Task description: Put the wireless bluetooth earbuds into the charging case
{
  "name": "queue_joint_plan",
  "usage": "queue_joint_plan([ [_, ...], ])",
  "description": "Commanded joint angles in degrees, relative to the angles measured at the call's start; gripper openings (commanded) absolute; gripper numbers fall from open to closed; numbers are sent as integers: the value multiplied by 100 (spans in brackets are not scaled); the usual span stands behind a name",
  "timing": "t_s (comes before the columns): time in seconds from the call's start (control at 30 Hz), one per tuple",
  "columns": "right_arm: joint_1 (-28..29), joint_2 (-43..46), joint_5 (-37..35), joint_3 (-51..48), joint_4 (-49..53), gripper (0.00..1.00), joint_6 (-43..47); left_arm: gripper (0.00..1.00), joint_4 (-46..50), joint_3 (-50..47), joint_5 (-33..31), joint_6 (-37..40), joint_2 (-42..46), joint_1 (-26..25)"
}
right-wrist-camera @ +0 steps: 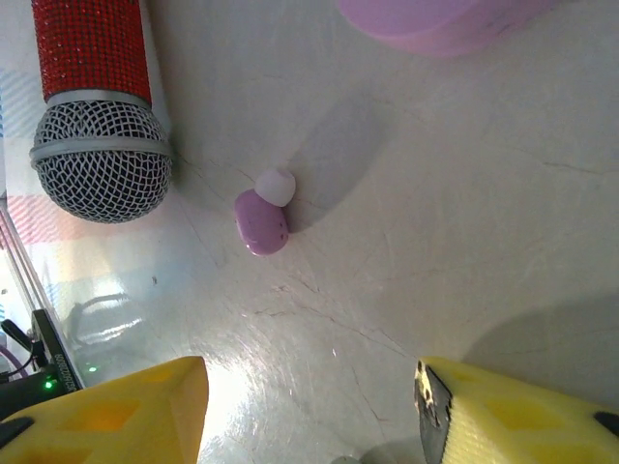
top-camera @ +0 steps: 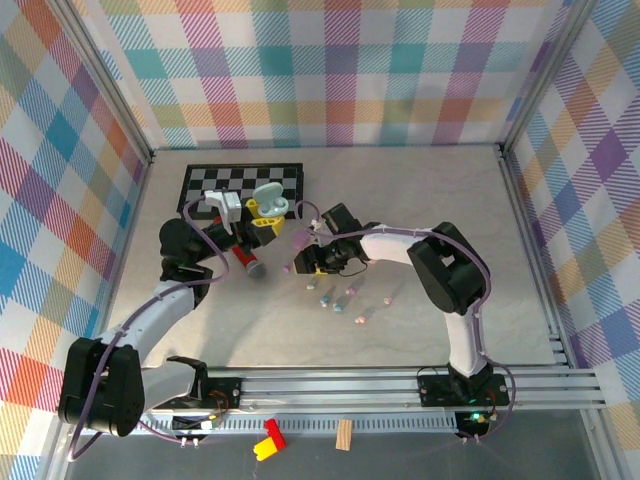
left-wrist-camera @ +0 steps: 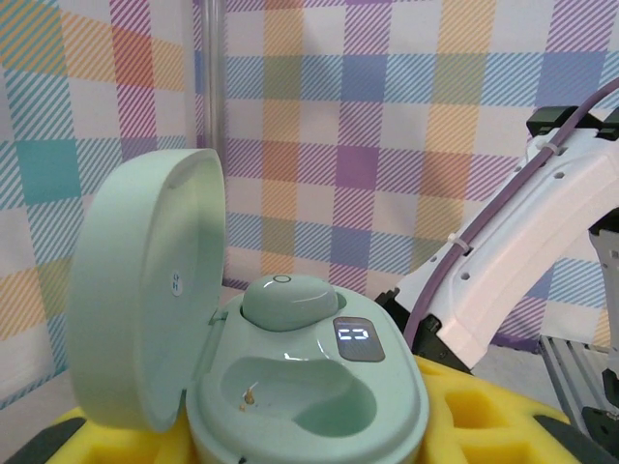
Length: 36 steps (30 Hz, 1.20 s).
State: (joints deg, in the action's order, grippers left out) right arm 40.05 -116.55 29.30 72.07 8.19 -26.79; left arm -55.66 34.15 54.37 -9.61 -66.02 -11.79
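My left gripper [top-camera: 262,221] is shut on the mint charging case [top-camera: 268,199], holding it above the table with its lid open. In the left wrist view the case [left-wrist-camera: 319,387] has one mint earbud [left-wrist-camera: 288,302] seated in the far socket, the near socket is empty, and its small display is lit. My right gripper [right-wrist-camera: 309,416] stands open low over the table with nothing between its yellow fingers [right-wrist-camera: 126,411]. A purple earbud [right-wrist-camera: 261,222] with a white tip lies on the table ahead of it. Several more earbuds [top-camera: 338,304] lie scattered nearer the front.
A red microphone [right-wrist-camera: 97,116] with a mesh head lies just left of the purple earbud. A closed purple case [right-wrist-camera: 435,19] sits beyond it. A checkerboard mat [top-camera: 215,180] lies at the back left. The right arm [left-wrist-camera: 522,251] crosses close to the mint case.
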Motion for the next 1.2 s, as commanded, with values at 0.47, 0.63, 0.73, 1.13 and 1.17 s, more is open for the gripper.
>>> queue_joint_plan([
  [0.47,284,495,-132,-692,206,57,-229,24,20,109,-135,11,-92,133],
  [0.63,280,665,-288,-721,327,55,-231,24,20,67,-236,-10,-82,209],
  [0.73,283,760,-402,-662,462,54,-154,24,-86,31,-282,-69,-136,324],
  [1.13,1048,1058,-2614,173,1794,55,897,22,-965,174,-851,-888,-662,1169],
  [1.17,1158,1041,-2897,257,1927,55,982,22,-935,199,-868,-873,-667,1221],
])
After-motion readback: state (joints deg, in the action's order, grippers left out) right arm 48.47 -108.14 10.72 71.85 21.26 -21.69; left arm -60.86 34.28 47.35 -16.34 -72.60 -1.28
